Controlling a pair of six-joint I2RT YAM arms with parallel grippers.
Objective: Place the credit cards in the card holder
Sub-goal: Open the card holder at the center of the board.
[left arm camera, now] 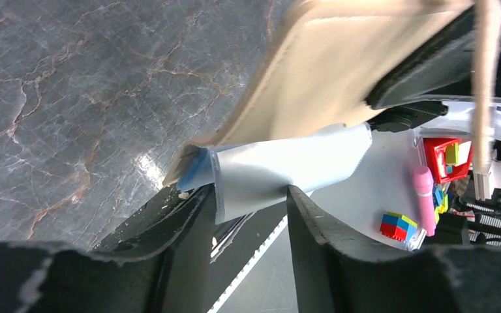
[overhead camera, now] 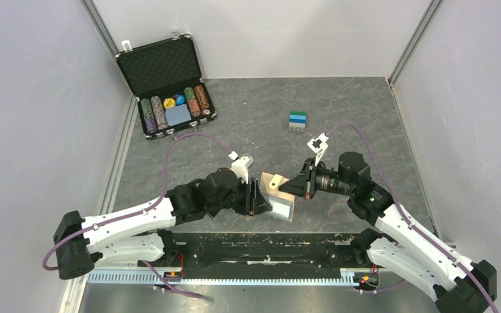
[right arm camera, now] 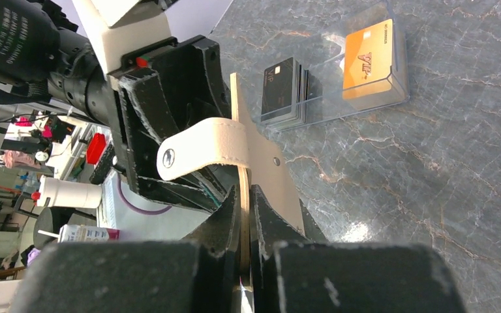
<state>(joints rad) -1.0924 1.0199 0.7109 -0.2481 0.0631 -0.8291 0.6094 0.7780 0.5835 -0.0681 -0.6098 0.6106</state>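
Card holder [overhead camera: 273, 182] upright between the two arms, near front edge of table [overhead camera: 339, 104]. Right gripper [right arm camera: 244, 195] pinched tight on its thin tan flap; snap strap [right arm camera: 202, 153] curling toward the left arm. Left gripper [left arm camera: 251, 195] part-way in, fingers [left arm camera: 319, 228] part open at the holder's clear plastic sleeve. Edge of blue card [left arm camera: 196, 171] showing in the holder just beside it. Dark cards [right arm camera: 286, 91] stacked in clear box [right arm camera: 365, 98] on the table, well apart. Chip case [overhead camera: 166, 85] open at far left.
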